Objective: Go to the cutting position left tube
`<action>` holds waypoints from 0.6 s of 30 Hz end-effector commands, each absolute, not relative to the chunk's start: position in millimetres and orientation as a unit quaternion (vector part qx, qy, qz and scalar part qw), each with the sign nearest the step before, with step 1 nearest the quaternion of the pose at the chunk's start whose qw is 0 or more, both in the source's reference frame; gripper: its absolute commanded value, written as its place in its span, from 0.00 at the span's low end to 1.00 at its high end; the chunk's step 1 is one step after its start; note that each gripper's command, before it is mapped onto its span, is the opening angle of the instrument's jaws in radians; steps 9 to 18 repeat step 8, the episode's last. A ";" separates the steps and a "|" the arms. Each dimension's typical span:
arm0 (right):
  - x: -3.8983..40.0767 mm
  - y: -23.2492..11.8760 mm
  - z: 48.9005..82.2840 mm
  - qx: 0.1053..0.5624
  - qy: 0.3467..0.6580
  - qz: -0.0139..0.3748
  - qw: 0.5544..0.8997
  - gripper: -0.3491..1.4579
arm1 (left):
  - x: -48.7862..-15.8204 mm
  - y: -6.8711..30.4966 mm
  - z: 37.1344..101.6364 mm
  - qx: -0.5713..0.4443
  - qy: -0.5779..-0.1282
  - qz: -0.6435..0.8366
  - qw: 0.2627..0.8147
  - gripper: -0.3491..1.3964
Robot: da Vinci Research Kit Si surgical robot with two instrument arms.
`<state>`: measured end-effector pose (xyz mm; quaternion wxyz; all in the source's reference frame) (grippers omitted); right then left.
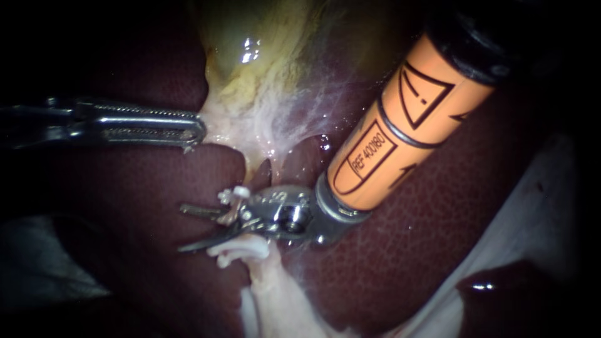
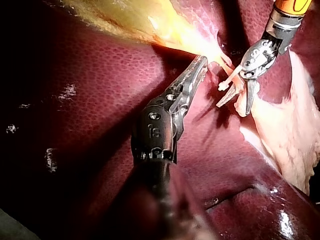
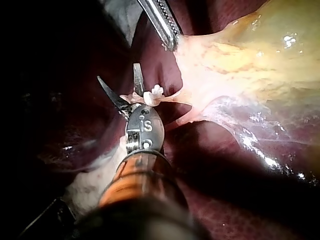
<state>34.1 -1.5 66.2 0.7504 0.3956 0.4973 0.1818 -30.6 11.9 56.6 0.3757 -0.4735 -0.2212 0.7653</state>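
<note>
My right instrument, on an orange shaft, ends in two thin blades that stand open over the dark liver. A pale tube runs from the gallbladder to the base of the blades and lies by their hinge. A white clip sits on the tube just above the upper blade, and another white clip lies under the lower blade. My left instrument comes in level, jaws shut on the pale tissue at the gallbladder's lower end. The open blades also show in the right wrist view.
Thin webby tissue spreads between the gallbladder and the orange shaft. A pale fatty strip hangs below the blades. Pale fatty tissue lies over the liver at the right.
</note>
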 end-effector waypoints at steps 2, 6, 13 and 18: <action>34.0 -1.5 66.2 0.396 0.497 0.183 0.750 0.99 | -30.5 11.9 56.6 -0.474 -0.221 0.765 0.375 0.00; 33.9 -1.4 66.4 0.396 0.497 0.183 0.750 0.99 | -30.6 11.9 56.6 -0.474 -0.221 0.765 0.375 0.00; 33.9 -1.4 66.5 0.399 0.494 0.188 0.749 0.99 | -30.6 11.9 56.6 -0.474 -0.221 0.765 0.375 0.00; 33.9 -1.4 66.5 0.399 0.494 0.188 0.749 0.99 | -30.6 11.9 56.6 -0.474 -0.221 0.765 0.375 0.00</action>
